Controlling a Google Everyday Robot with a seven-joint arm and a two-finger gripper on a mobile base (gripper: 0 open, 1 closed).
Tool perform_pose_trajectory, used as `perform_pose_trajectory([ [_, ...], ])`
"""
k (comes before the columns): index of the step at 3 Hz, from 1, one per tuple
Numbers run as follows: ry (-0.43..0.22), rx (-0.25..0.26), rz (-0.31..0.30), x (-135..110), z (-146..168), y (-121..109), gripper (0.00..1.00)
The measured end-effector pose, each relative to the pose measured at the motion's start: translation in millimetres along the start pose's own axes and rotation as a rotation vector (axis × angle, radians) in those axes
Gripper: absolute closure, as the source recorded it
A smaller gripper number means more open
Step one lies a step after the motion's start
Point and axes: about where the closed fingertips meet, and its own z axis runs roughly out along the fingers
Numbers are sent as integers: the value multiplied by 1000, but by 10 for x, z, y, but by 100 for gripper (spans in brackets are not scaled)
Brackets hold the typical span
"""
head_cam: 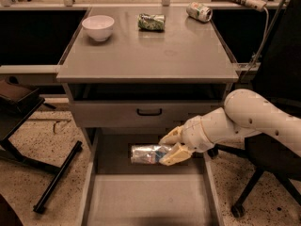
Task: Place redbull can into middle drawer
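Note:
The redbull can (146, 154), silver with blue patches, lies on its side in my gripper (168, 147), which is shut on its right end. The can is low inside the open middle drawer (150, 199), near the back of its grey floor; I cannot tell whether it touches the floor. My cream-coloured arm (244, 121) reaches in from the right, below the grey drawer front with the black handle (149, 112).
On the cabinet top (150, 51) stand a white bowl (98, 27), a crushed green can (151, 21) and a white-green-red can (199, 11) lying at the back right. A black chair (263, 173) is on the right, a black stand leg (56, 178) on the left.

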Motion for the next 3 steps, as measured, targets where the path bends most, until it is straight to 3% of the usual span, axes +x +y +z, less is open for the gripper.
perform_pose_trajectory([
  [1, 20, 8, 14, 68, 184, 87, 100],
  [2, 59, -16, 89, 427, 770, 402, 100],
  [3, 109, -67, 213, 913, 1519, 827, 100],
])
